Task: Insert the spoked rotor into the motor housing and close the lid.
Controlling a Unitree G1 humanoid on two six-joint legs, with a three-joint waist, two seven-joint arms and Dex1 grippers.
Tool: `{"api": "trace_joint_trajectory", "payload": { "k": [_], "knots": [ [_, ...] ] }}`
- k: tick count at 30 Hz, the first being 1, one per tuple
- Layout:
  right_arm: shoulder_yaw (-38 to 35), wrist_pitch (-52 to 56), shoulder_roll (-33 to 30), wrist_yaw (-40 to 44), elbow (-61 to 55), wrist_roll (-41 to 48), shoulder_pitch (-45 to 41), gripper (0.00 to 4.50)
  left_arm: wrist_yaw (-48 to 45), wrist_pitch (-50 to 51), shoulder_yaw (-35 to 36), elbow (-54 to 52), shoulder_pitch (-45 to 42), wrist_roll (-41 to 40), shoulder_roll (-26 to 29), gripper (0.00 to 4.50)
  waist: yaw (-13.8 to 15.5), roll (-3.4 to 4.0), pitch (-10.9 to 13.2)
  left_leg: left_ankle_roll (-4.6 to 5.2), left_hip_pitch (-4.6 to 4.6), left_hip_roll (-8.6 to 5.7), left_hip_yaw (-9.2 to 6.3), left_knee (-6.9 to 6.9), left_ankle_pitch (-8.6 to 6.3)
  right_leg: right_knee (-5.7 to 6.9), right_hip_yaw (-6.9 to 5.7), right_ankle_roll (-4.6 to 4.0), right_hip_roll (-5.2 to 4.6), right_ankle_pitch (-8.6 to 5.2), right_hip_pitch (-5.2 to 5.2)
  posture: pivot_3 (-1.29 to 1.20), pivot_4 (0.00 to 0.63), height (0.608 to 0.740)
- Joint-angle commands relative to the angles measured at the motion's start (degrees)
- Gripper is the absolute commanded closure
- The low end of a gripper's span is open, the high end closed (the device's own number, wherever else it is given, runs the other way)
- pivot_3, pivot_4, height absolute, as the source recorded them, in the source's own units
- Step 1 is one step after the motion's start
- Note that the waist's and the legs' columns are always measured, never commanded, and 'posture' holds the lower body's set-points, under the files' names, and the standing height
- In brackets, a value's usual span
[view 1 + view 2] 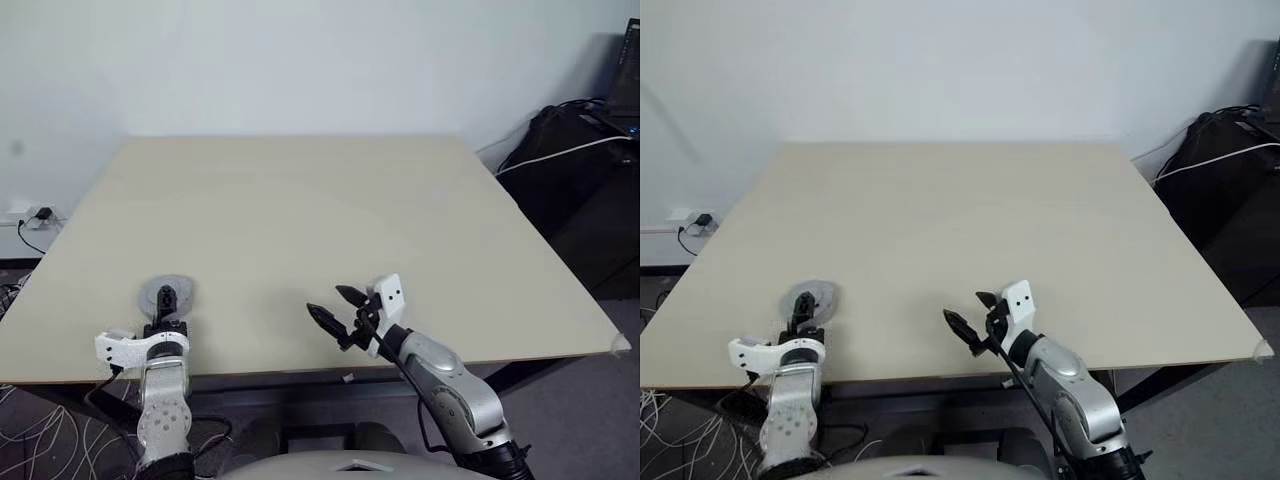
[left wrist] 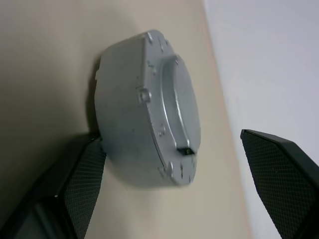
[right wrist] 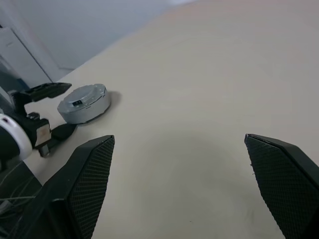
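Apparently the assembly is closed: the lid (image 2: pixel 169 107) sits plain face up with its raised centre on top of the motor housing (image 2: pixel 122 124), one grey puck on the table (image 1: pixel 330 220) near the front left edge. I see no spoked rotor lying loose, so I judge it is inside, though I cannot confirm that from the outside.

My left gripper (image 1: pixel 166 305) has its fingers spread wide, one on each side of the puck and just short of it in the left wrist view; neither pad touches the metal as far as I can tell. My right gripper (image 1: pixel 338 307) hangs over bare table well to the right of the puck, its fingers (image 3: pixel 284 184) spread wide too, holding nothing.

What remains, I think, is a clean release. To do it well I would draw the left hand straight back along its own line, keeping the fingers wide so neither one clips the rim and drags the puck toward the edge. I would check that the lid looks flush all round; from the right wrist view it appears level.
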Motion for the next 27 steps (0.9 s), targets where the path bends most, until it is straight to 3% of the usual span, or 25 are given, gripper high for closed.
{"api": "trace_joint_trajectory", "payload": {
  "k": [1,5,9,15,27],
  "knots": [
    [-0.3,0.1,0.4,1.0,-1.0,0.0,-1.1,0.00,2.1,2.4,-4.8,-5.0,6.5,-0.7,-10.9,0.02,-0.1,0.05,0.0,0.00,0.00,0.00,0.00,0.01,0.00,0.00,0.00,0.05,-0.01,-0.03,0.00,0.00,0.000,0.740],
    [-0.3,0.2,0.6,1.6,-0.9,-0.1,-1.3,0.00,3.5,6.5,-8.0,-9.8,11.7,-2.8,-8.8,0.02,-0.6,0.45,-0.3,0.07,0.00,0.00,0.08,0.00,-0.07,-0.02,0.01,0.11,-0.09,-0.11,0.00,0.00,0.000,0.740],
    [-0.8,0.0,1.0,1.5,-1.0,0.0,-1.1,0.00,2.3,13.3,-13.8,-15.1,14.7,0.2,-2.0,0.02,0.1,0.95,-0.4,0.15,0.00,-0.09,0.14,0.01,-0.14,-0.05,-0.02,0.26,-0.24,-0.24,0.02,0.00,0.000,0.740],
    [-1.9,-1.7,2.0,-0.6,-1.1,-1.6,-0.2,0.00,-4.7,11.7,-21.2,-19.1,9.6,20.0,6.1,0.02,-0.3,0.85,-0.2,0.09,-0.01,-0.04,0.12,0.05,-0.11,0.02,-0.05,0.33,-0.15,-0.28,0.00,0.00,0.000,0.740],
    [-3.0,-14.9,3.8,-7.3,1.2,-13.3,4.4,0.00,-12.9,-3.5,-25.8,-9.1,2.9,48.0,8.9,0.02,-0.3,0.97,-0.3,0.01,-0.03,-0.03,0.12,-0.31,-0.07,0.03,0.04,-0.19,-0.02,-0.18,-0.28,0.00,0.000,0.740]
  ]
}}
